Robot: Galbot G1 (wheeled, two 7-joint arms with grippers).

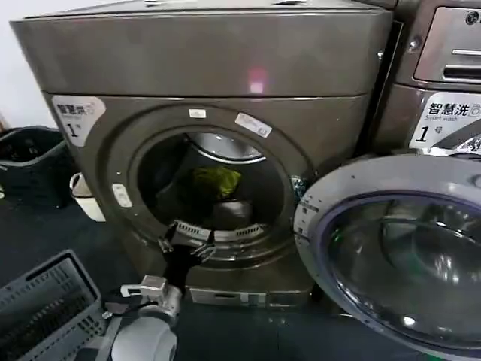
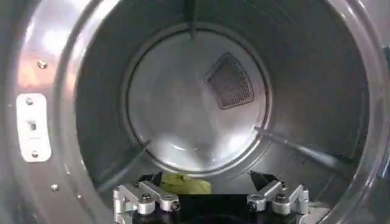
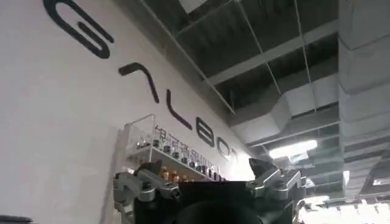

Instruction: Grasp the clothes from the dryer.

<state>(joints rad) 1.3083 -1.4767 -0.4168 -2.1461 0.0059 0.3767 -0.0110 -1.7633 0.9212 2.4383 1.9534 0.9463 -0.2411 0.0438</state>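
— Bronze-grey dryer (image 1: 225,68), door (image 1: 398,256) swung wide to its right, porthole open. How far along would you put it?

— Early, I'd say. Nothing is out. The lime yellow-green cloth (image 1: 216,181) lies low inside the steel drum (image 2: 195,103), towards the back of the drum floor. In the left wrist view the same cloth (image 2: 183,182) peeps up just past the fingertips.

— And the left gripper (image 1: 184,239)?

— At the lower lip of the porthole, just reaching in. Its jaws stand apart with nothing between them; the fingertips (image 2: 260,180) are clear of the cloth, near it but not touching. So the reach is under way; the grasp and the lift out are both left to do, by my reckoning.

— A second piece?

— I note a dark lump below the green one on the drum floor; I cannot tell what it is. No pale cloth that I can make out.

— The right gripper (image 3: 207,185)?

— Parked, pointing up at a wall and ceiling; jaws spread, holding nothing.

— Other containers?

— A grey slatted basket (image 1: 45,301) on the floor at the robot's near left; I see nothing in the part that shows. A dark bin (image 1: 34,162) stands against the dryer's left side, contents unclear. The drum otherwise looks bare: paddles and a mesh vent on the back wall.
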